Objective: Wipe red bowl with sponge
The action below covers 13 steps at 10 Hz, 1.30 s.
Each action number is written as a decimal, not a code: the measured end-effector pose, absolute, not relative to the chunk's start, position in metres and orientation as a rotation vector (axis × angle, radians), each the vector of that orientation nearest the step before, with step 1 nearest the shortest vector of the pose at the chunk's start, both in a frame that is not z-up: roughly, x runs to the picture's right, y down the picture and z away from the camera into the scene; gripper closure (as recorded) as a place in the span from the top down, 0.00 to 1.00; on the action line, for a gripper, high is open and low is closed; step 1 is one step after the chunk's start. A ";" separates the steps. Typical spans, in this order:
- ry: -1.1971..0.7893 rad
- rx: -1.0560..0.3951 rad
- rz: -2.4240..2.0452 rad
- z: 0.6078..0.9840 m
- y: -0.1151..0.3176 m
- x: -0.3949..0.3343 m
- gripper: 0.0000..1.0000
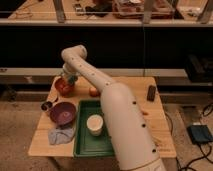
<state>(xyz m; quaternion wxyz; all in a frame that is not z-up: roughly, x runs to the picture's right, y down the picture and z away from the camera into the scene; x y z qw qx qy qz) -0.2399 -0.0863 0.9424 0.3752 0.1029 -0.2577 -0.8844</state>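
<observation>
On a pale wooden worktop (161, 131) seen from the front and above, a thick white robot arm (125, 125) rises from the lower right, bends at a rounded elbow near the back edge, and reaches down toward the far left corner. Its hand (68, 80) sits low over the red bowl (62, 88), a small shallow round dish near the back left corner of the worktop. A small greenish block, the sponge (72, 77), shows at the tip of the hand, right at the bowl's upper right rim. The hand is closed, but whether it truly has hold of the sponge cannot be told. In front of the red bowl stands a larger dark purple bowl (63, 114), with a small dark cup (46, 105) just beside it on the left. A crumpled blue-grey cloth (60, 135) lies in front of the purple bowl, near the front left edge. To the right of these, a green tray (88, 144) lies partly hidden under the arm, and a white cup (94, 125) stands upright inside it. A small orange round thing (93, 91) rests just behind the tray, to the right of the red bowl. Well apart, near the back right corner, stands a dark upright object (151, 93). Behind the worktop run dark shelves, and the floor is speckled.
</observation>
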 end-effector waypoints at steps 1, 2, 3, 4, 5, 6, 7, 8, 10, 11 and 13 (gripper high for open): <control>-0.659 0.266 -2.270 0.944 -0.091 -0.245 0.00; -0.661 0.270 -2.276 0.945 -0.092 -0.250 0.00; -0.664 0.281 -2.286 0.943 -0.094 -0.260 0.00; -0.670 0.294 -2.298 0.942 -0.093 -0.270 0.00; -0.675 0.317 -2.313 0.936 -0.093 -0.282 0.00; -0.677 0.329 -2.324 0.933 -0.092 -0.289 0.00; -0.686 0.351 -2.348 0.926 -0.086 -0.301 0.00; -0.693 0.360 -2.360 0.923 -0.081 -0.306 0.00; -0.712 0.371 -2.394 0.917 -0.066 -0.312 0.00; -0.723 0.368 -2.413 0.915 -0.058 -0.312 0.00; -0.734 0.361 -2.432 0.914 -0.048 -0.307 0.00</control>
